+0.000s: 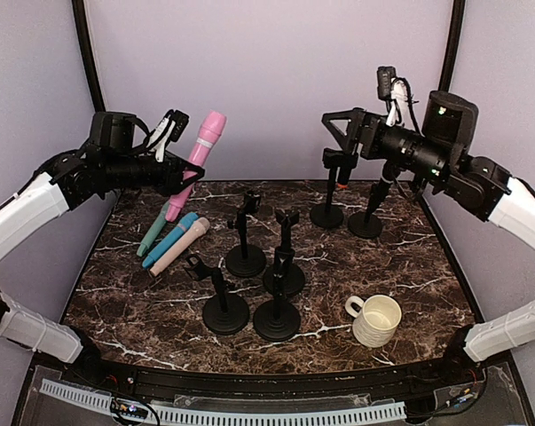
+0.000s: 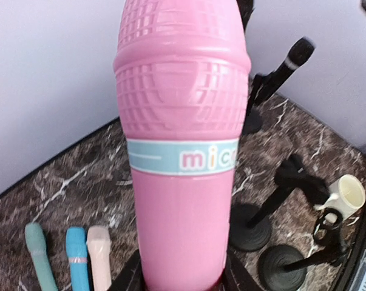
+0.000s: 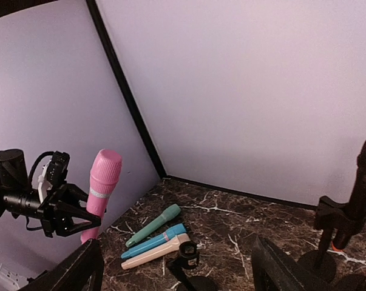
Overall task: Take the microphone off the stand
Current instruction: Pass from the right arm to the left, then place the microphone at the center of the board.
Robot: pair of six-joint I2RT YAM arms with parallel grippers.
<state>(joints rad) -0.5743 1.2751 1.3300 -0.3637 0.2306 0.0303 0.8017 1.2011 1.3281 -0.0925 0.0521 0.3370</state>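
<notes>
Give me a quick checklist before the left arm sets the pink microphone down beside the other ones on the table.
1. Grip on the pink microphone: ok. The left gripper is shut on its lower handle.
2. Microphone off any stand: ok. It hangs in the air and touches none.
3. Landing spot: ok. Bare table shows just in front of the three microphones lying there.
4. Right gripper empty: ok. Its jaws are open with nothing between them.
5. Right gripper clear of the back stand: cannot tell. The two overlap in the top view.
</notes>
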